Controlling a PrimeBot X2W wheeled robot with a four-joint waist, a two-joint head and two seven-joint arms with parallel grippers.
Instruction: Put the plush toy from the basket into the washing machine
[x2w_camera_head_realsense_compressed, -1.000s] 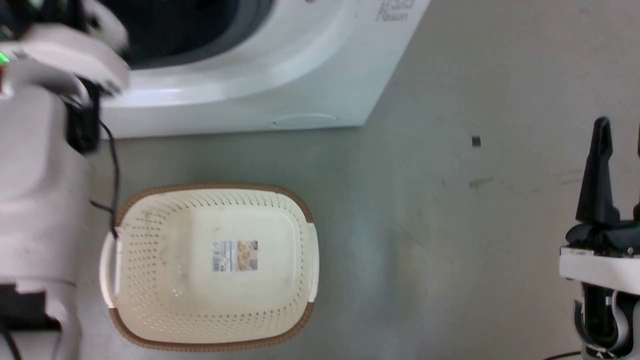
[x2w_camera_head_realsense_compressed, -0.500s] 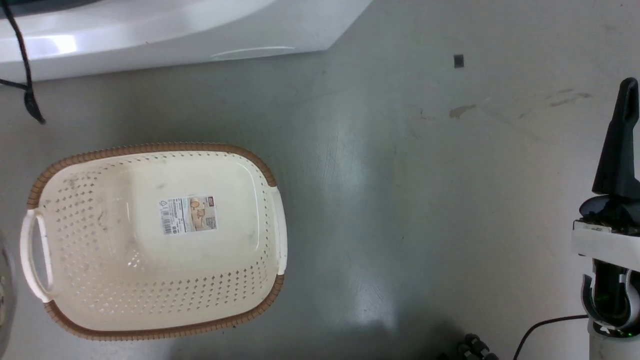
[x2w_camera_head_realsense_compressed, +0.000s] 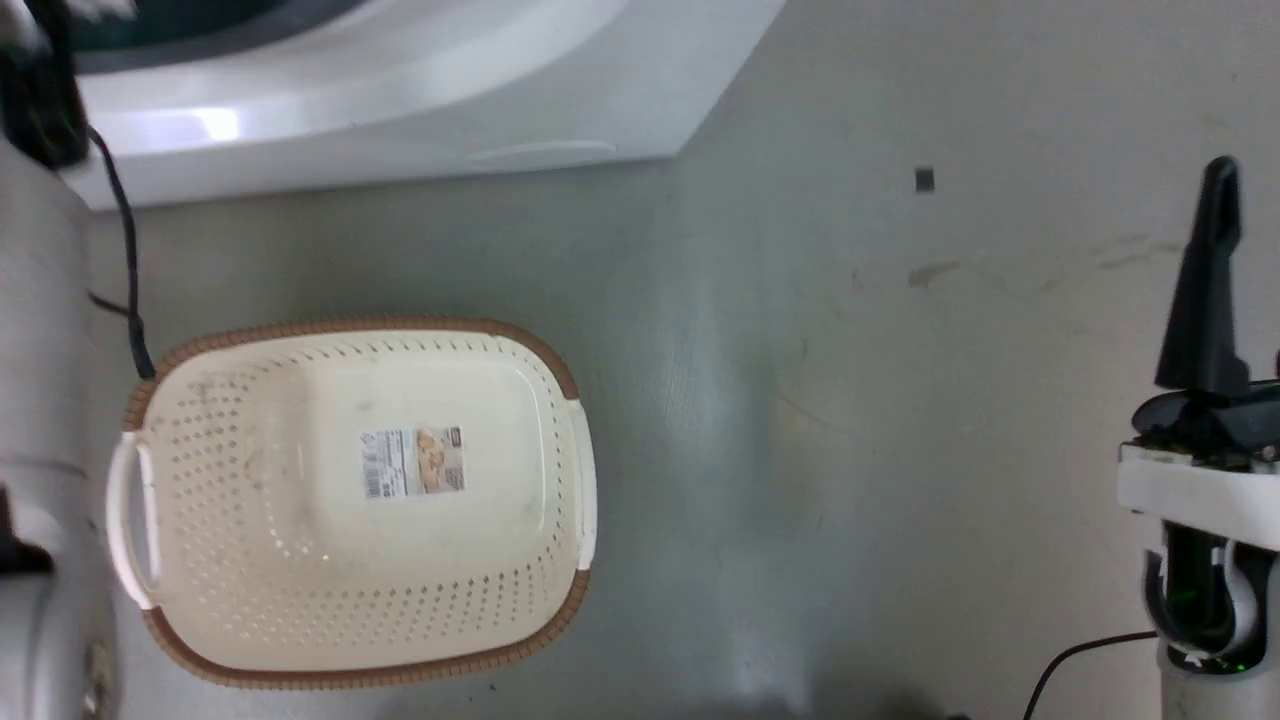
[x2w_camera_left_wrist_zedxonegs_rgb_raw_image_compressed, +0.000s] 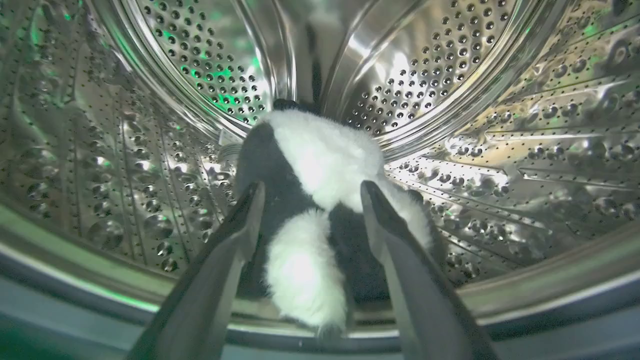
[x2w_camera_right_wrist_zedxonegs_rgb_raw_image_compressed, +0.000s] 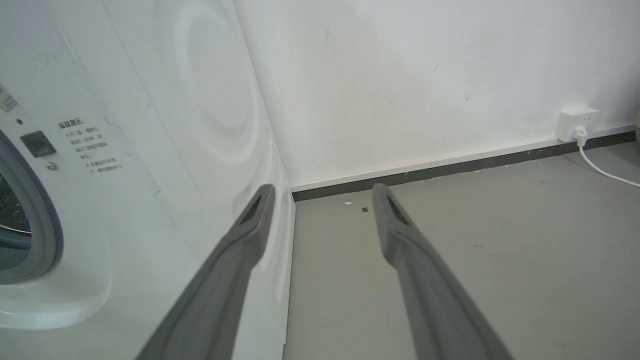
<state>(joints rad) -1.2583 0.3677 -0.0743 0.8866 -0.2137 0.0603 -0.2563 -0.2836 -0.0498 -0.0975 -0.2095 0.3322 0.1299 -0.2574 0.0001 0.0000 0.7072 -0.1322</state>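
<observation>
Fur in black and white marks the one plush toy (x2w_camera_left_wrist_zedxonegs_rgb_raw_image_compressed: 325, 155), which lies low in the perforated steel drum (x2w_camera_left_wrist_zedxonegs_rgb_raw_image_compressed: 450, 75) of the one washing machine (x2w_camera_head_realsense_compressed: 400, 100), close behind the front lip. Its long axis runs from that lip toward the back of the drum, roughly in line with the fingers of the left claw (x2w_camera_left_wrist_zedxonegs_rgb_raw_image_compressed: 311, 192). A small white part lies nearest the lip and a larger white mass farther in, with black fur between them; I cannot tell which end is the head. The left claw's two fingers are spread, one on each side of the toy, and whether they touch the fur cannot be told.

The left wrist view gives the drum's inside. The head view instead gives the machine's white front from above. On the grey floor (x2w_camera_head_realsense_compressed: 800, 400) just before it stands the one basket (x2w_camera_head_realsense_compressed: 350, 328), upright, its long axis across the view, with one label (x2w_camera_head_realsense_compressed: 413, 462) on its bottom. At that view's left edge is a pale forearm (x2w_camera_head_realsense_compressed: 40, 350) with a black cable (x2w_camera_head_realsense_compressed: 125, 280) hanging beside it.

The right claw (x2w_camera_right_wrist_zedxonegs_rgb_raw_image_compressed: 324, 187) hangs well apart from the basket, at the head view's right edge. Its two fingers are spread, with floor and wall showing between them. The right wrist view adds the machine's grey gasket (x2w_camera_right_wrist_zedxonegs_rgb_raw_image_compressed: 47, 220), a white wall (x2w_camera_right_wrist_zedxonegs_rgb_raw_image_compressed: 400, 75), and one socket (x2w_camera_right_wrist_zedxonegs_rgb_raw_image_compressed: 577, 122) with one white cord (x2w_camera_right_wrist_zedxonegs_rgb_raw_image_compressed: 605, 170)
</observation>
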